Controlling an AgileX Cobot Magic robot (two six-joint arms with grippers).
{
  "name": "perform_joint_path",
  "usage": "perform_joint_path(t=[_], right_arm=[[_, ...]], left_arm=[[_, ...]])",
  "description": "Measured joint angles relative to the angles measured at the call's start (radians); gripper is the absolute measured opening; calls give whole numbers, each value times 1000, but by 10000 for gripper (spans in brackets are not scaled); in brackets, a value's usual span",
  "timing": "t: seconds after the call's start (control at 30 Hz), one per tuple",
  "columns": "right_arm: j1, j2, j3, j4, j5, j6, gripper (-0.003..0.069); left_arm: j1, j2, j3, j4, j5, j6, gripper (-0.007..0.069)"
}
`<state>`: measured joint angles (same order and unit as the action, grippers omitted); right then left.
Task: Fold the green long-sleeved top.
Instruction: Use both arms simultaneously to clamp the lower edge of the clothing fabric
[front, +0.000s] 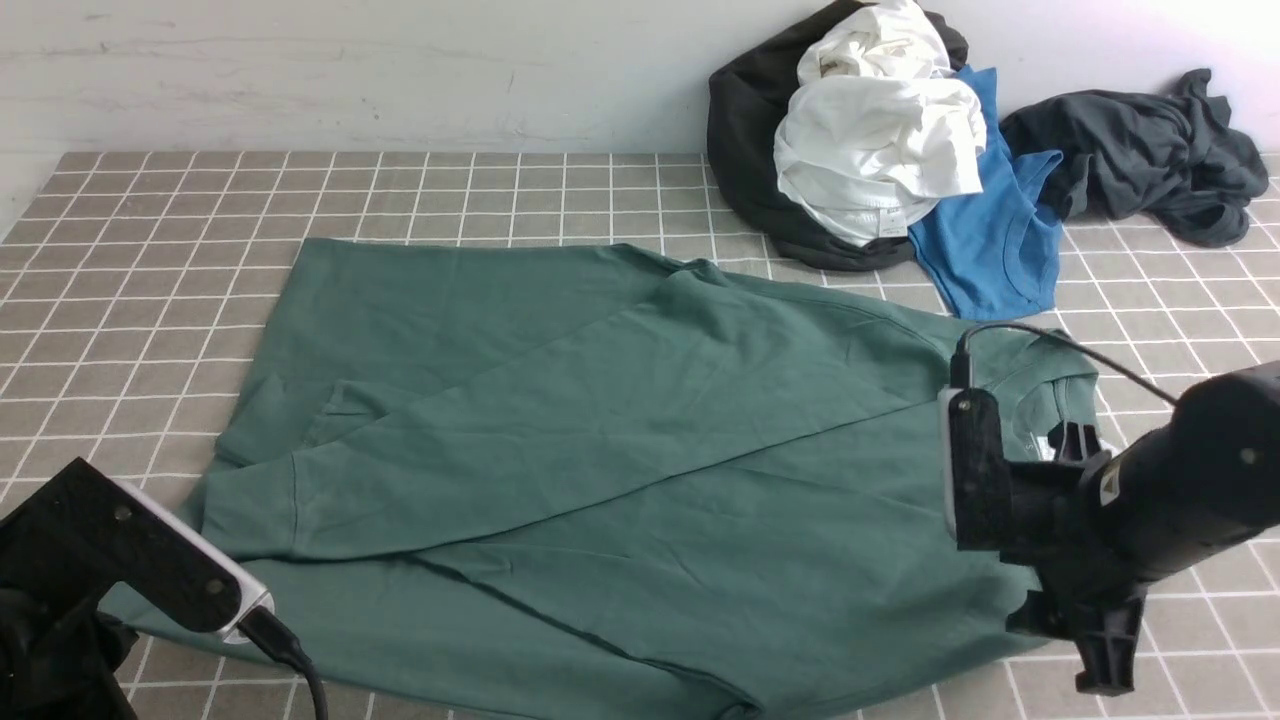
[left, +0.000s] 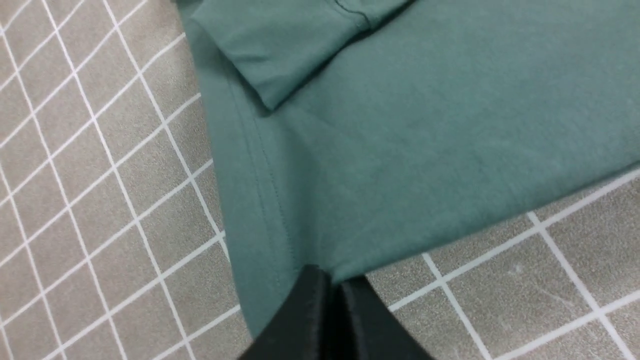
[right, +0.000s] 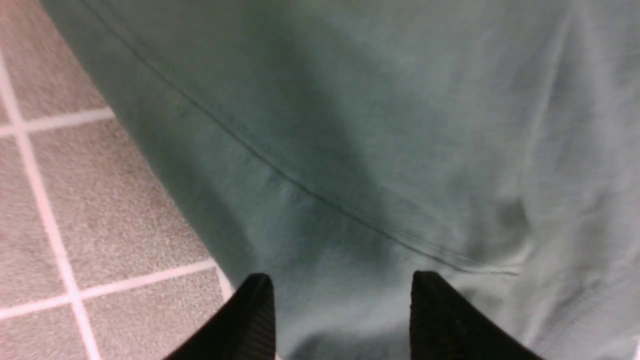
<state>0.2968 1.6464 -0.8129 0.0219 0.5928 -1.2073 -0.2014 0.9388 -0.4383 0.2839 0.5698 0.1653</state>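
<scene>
Lying under released right hand (right: 342, 285), green long-sleeved top (front: 600, 420); left hand (left: 332, 282) pinches hem

The long-sleeved top (front: 640, 560) lay spread across the middle of the tabletop (front: 150, 230), reaching its near edge, one sleeve (front: 560, 440) laid slantwise over the body. Behind it, toward the far right corner, sat a heap of garments (front: 870, 150), with a crumpled garment (front: 1150, 150) just to its right.
</scene>
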Motion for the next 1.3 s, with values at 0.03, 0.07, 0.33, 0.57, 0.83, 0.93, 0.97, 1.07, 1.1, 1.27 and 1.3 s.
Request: perform_joint_path(t=[0.03,0.07,0.33,0.57,0.83,0.93,0.97,1.07,1.1,1.27,1.3], right_arm=[[0,15,0,-5,0,1,332],[0,32,0,-9,0,1,321],[0,33,-1,-13,12,40,252],[0,-75,1,-22,22,186,309],[0,4,64,-239,1,182,367],[3,7,66,-248,-10,186,360],[5,7,67,-248,-14,190,352],[9,-1,72,-255,-20,201,327],[9,-1,72,-256,-26,201,318],[9,0,75,-268,-106,205,302],[9,0,75,-268,-110,206,301]], left_arm=[[0,0,0,-1,-1,-1,-4],[0,0,0,-2,-2,-1,-4],[0,0,0,-23,-7,-3,-4],[0,0,0,-36,-9,-6,-4],[0,0,0,-62,-23,-6,-4],[0,0,0,-68,-24,-6,-4],[0,0,0,-68,-24,-6,-4],[0,0,0,-71,-25,-6,-4],[0,0,0,-71,-25,-6,-4],[0,0,0,-71,-25,-6,-4],[0,0,0,-71,-25,-6,-4]])
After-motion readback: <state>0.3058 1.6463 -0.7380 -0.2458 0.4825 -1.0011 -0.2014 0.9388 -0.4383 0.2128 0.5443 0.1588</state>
